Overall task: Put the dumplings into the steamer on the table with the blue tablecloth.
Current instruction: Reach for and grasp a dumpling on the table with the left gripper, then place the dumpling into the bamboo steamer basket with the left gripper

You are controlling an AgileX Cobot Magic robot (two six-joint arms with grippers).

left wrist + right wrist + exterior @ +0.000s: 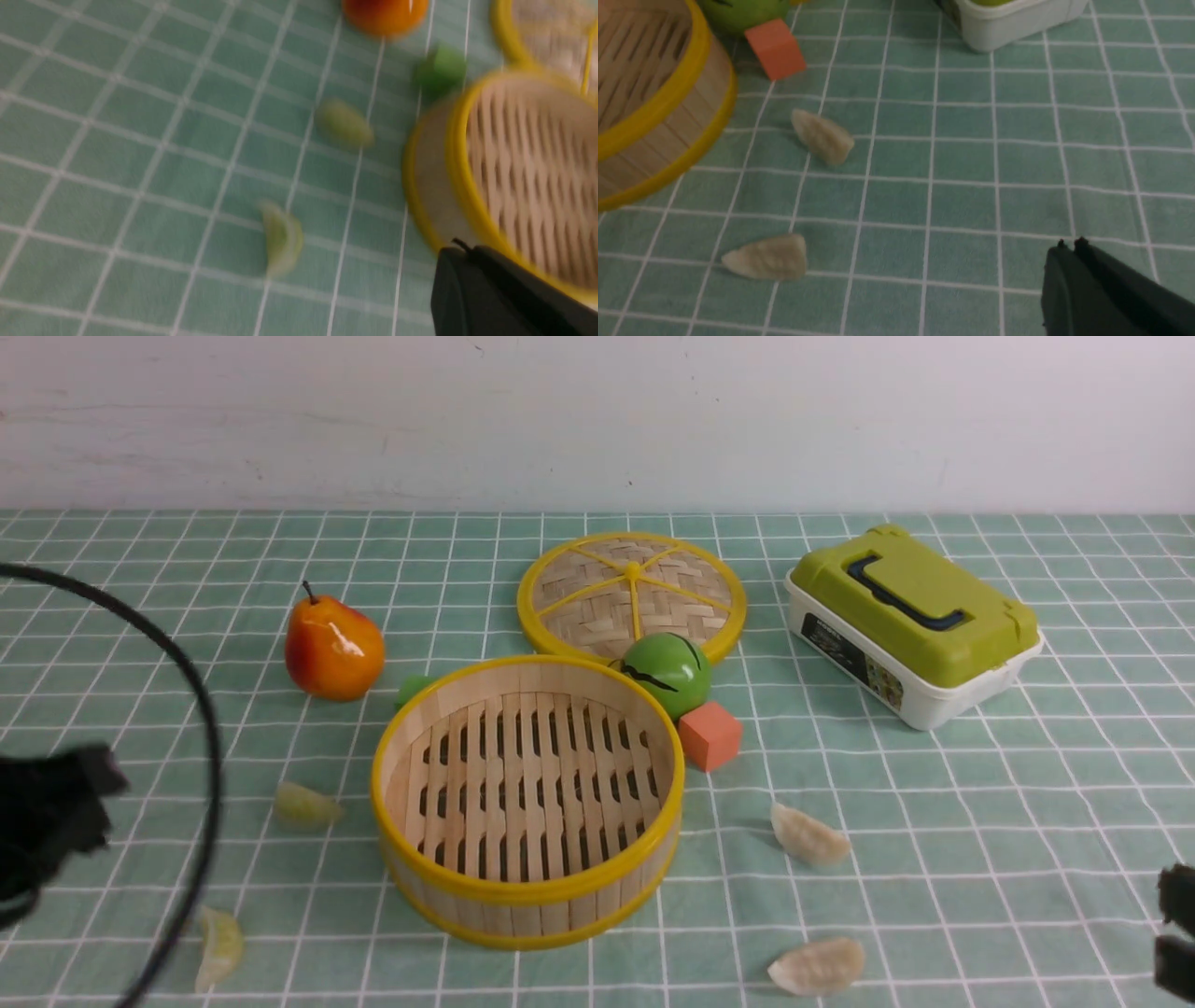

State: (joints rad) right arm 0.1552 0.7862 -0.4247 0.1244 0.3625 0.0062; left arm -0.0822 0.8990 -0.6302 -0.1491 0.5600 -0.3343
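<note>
Lying flat, pleated crescent dumplings point(808, 833), slatted steamer point(527, 896)

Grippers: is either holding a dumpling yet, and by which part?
Nothing is held. Both green dumplings and both white ones lie on the cloth, clear of the left gripper and right gripper.

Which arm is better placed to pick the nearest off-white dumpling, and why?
Right. The dumpling lies right of the steamer, on the same side as the right gripper; the left gripper sits across the steamer.

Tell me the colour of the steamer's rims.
Yellow: the steamer rims, top and bottom, show clearest in the front view.
</note>
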